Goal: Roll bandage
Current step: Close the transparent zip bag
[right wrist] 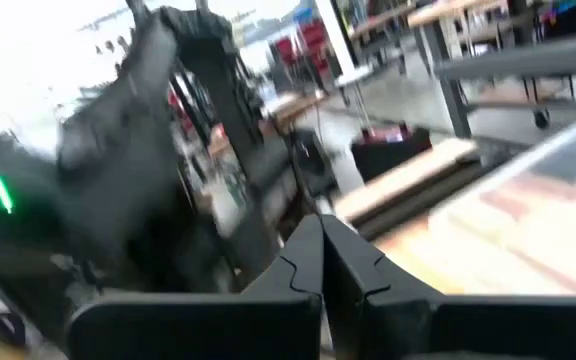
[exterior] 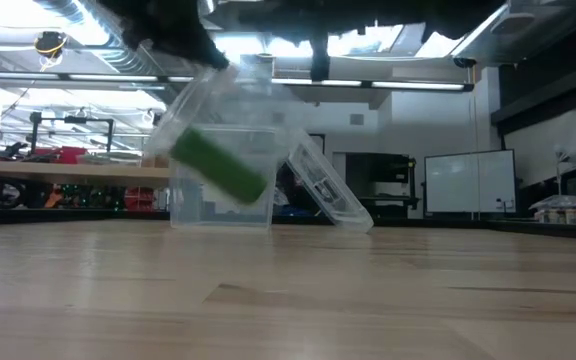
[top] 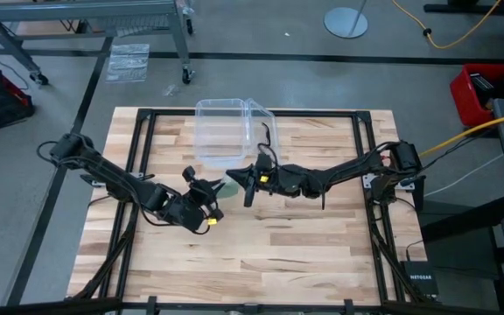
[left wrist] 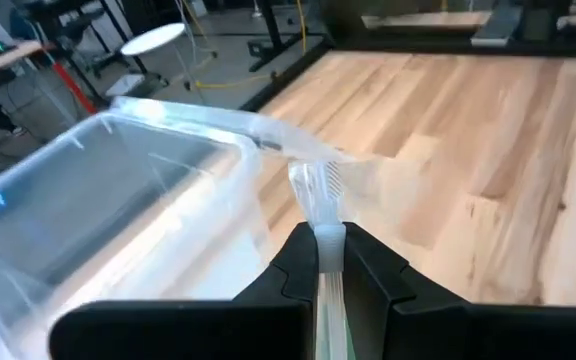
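Note:
The green bandage (exterior: 218, 165) is a stubby roll, tilted inside a crinkly clear wrapper (exterior: 253, 105) that hangs clear of the table in front of the clear box. In the high view the green bandage (top: 228, 187) shows between the two grippers. My left gripper (top: 206, 196) is shut on the wrapper (left wrist: 318, 185). My right gripper (top: 241, 182) is shut just right of the bandage; in its own wrist view (right wrist: 320, 245) nothing shows between the fingers. I cannot tell whether it touches the wrapper. My left gripper pinches a flat edge of the clear wrapper (left wrist: 326, 238) between its two fingers; a strip of wrapper sticks out past the fingertips and green shows between the fingers (left wrist: 334, 315). The wrapper with the tilted roll is lifted clear of the table.
An open clear plastic box (top: 221, 131) stands on the table just beyond the grippers, its lid (top: 262, 118) leaning at its right side (exterior: 328, 195). The box also fills the left part of the left wrist view (left wrist: 98, 200). Bare wooden tabletop (top: 278, 245) lies toward the near edge.

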{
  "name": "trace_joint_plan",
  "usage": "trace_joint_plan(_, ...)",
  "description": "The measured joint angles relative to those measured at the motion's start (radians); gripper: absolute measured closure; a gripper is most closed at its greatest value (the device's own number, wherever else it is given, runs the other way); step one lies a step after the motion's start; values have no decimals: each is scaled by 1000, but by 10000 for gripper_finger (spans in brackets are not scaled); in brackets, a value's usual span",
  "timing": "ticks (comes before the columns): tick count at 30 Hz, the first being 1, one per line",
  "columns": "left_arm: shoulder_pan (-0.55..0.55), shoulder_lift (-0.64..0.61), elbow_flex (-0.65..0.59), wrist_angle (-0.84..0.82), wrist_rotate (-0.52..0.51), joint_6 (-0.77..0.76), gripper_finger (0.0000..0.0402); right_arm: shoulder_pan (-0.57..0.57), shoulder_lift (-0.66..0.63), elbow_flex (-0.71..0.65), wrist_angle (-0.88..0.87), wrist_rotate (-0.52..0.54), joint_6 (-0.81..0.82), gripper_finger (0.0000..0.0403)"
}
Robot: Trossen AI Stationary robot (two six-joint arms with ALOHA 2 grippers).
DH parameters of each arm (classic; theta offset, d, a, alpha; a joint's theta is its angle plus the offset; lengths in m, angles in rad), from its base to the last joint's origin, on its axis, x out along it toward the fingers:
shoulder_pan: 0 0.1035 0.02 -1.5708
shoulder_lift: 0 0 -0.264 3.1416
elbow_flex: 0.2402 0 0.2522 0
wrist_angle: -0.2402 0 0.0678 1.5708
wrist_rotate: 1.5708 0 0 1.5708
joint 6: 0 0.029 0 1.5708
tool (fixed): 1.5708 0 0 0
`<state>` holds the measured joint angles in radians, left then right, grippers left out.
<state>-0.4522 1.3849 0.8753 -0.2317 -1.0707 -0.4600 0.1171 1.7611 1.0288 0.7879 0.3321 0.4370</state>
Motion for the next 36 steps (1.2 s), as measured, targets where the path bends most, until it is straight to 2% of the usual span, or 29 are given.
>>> trace_joint_plan(3, 0, -1, 1, -31, 0, -53, 386, 0, -2, 1, -1, -3, 0, 403)
trace_joint_plan(9, 0, -1, 3, -25, -6, -57, 387, 0, 1, 0, -17, -76, 1, 390)
trace_joint_plan(15, -2, -6, 3, -20, 21, -52, 387, 0, 2, -1, -112, -153, -22, 372)
trace_joint_plan(20, -12, -30, 3, -15, 170, -52, 387, 1, 2, -1, -222, -228, -144, 352)
trace_joint_plan(25, -18, -54, 3, -21, 346, -65, 387, 3, 3, -1, -263, -333, -247, 321)
trace_joint_plan(29, -19, -54, 4, -19, 479, -64, 387, 9, 4, -2, -266, -361, -316, 293)
trace_joint_plan(36, -26, -54, 5, -19, 580, -74, 387, 45, 4, -2, -269, -362, -443, 256)
